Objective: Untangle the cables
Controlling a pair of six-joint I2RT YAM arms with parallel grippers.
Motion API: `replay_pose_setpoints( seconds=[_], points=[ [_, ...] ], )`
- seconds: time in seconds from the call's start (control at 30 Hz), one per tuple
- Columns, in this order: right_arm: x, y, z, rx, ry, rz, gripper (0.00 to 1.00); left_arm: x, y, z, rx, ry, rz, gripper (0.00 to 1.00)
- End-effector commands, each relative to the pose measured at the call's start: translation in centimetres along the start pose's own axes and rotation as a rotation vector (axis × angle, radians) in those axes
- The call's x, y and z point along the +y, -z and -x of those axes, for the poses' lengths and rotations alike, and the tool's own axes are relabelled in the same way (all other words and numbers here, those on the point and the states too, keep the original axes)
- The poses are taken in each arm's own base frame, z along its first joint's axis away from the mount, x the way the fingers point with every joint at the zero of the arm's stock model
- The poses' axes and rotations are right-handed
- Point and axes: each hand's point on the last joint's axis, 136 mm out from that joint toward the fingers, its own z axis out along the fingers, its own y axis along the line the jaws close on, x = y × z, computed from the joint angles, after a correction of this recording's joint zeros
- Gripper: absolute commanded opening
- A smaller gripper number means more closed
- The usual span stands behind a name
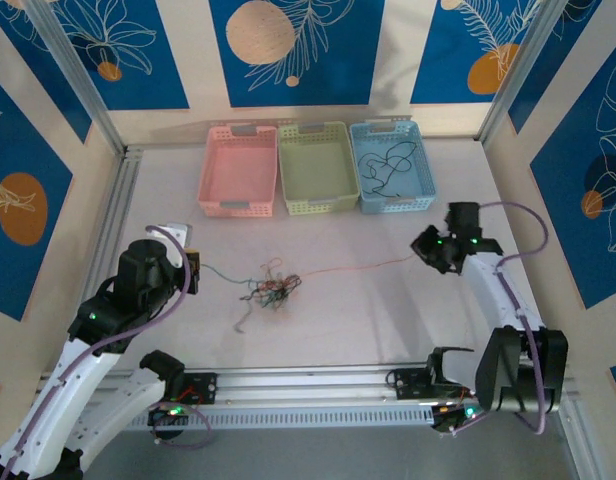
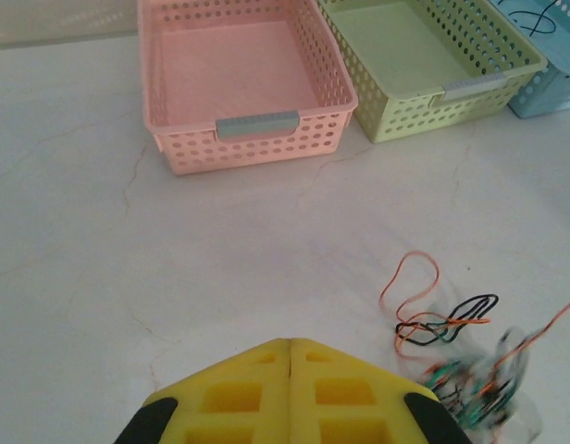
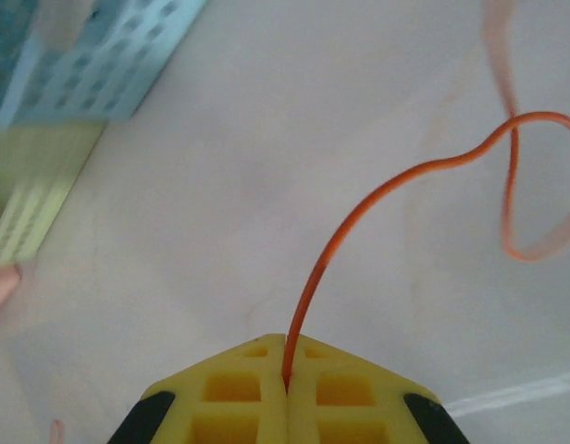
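No legible text, numbers, brand marks or signs on any surface. Far wall panels [image 1: 288, 50]: printed white leaf outlines and orange discs, no lettering. Grey handle plate on near wall of pink basket [image 2: 257, 124]: plain, unmarked.

Blue walls [image 1: 338, 60] with orange circles, perhaps printed, surround white table [image 1: 368, 320].

Thin black, orange and green cables [image 1: 273, 288] lie knotted mid-table [image 1: 388, 320].
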Motion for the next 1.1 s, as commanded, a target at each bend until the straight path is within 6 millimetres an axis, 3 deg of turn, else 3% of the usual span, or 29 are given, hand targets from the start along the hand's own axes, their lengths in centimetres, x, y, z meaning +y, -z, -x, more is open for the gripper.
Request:
replay_pose_setpoints(
  seconds=[0.0,0.2,0.37,0.53,0.73,0.83,0.97,1.07],
  points=[
    [-1.7,0.5,0.0,0.037,-0.073,0.042,0.0,1.1,0.4,0.1,-0.012,0.006,0.051,0.0],
    [-4.6,1.7,2.4,-0.062,-0.174,-0.029,0.0,2.6,1.0,0.2,-0.022,0.009,0.135,0.0],
    [-6.9,2.4,3.4,-0.117,-0.226,-0.106,0.0,5.8,3.9,1.0,-0.114,0.036,0.292,0.0],
    [-7.9,2.2,4.0,-0.126,-0.26,-0.138,0.0,7.6,6.3,1.3,-0.194,0.07,0.376,0.0],
    [-8.5,2.7,4.5,-0.149,-0.278,-0.154,0.0,7.2,5.3,1.2,-0.151,0.054,0.364,0.0],
    [-6.6,2.7,4.5,-0.131,-0.25,-0.065,0.0,5.2,3.8,1.2,-0.131,0.037,0.259,0.0],
    [-2.5,1.8,3.0,-0.027,-0.15,0.035,0.0,-0.9,-0.1,1.1,-0.005,0.024,-0.054,0.0],
    [0.6,1.4,1.3,0.035,-0.041,0.058,0.0,-3.9,-2.5,0.6,0.099,0.071,-0.187,0.0]
  ],
)
